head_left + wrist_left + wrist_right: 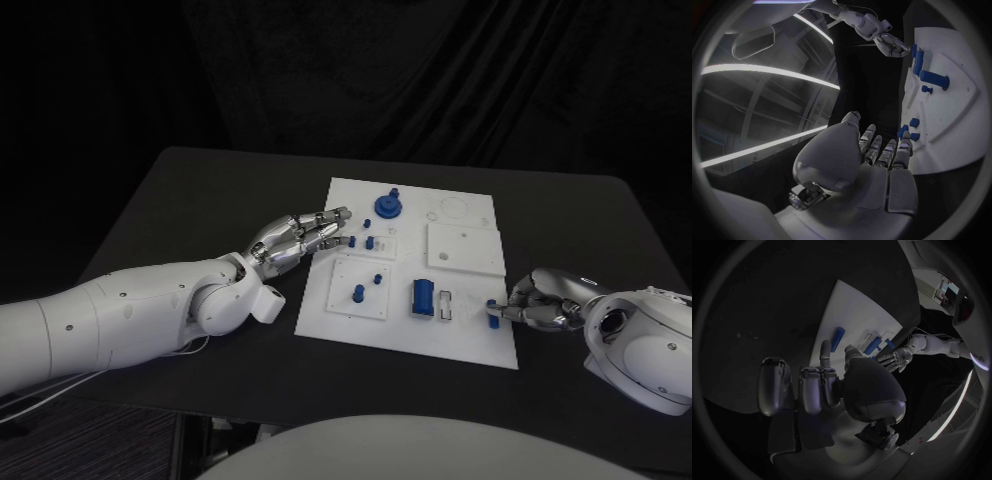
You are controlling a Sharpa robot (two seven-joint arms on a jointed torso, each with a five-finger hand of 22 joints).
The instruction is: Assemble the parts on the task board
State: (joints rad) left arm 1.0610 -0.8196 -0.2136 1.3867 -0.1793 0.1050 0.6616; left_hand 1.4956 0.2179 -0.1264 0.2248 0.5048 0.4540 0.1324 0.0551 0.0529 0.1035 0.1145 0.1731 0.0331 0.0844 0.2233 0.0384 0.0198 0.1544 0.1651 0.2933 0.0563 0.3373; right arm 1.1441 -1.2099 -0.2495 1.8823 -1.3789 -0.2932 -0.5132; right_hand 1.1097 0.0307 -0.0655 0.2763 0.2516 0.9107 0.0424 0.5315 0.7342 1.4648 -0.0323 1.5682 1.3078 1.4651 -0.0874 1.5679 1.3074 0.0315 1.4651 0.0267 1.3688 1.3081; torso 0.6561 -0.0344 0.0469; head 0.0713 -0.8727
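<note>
Right hand (545, 300) reaches for blue part (493, 316); left hand (300, 237) spread, empty, over task board (462, 345)

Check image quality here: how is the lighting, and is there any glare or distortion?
Head view: dim, black backdrop, the white task board and white arms stand out; no glare. Left wrist view: strong fisheye, the board's edges bend, bright curved light strips above the left hand. Right wrist view: very dark, the right hand in shadow.

Task board (462, 245) matt white, seemingly plastic; parts (423, 297) smooth blue; table (216, 190) matt black.
</note>
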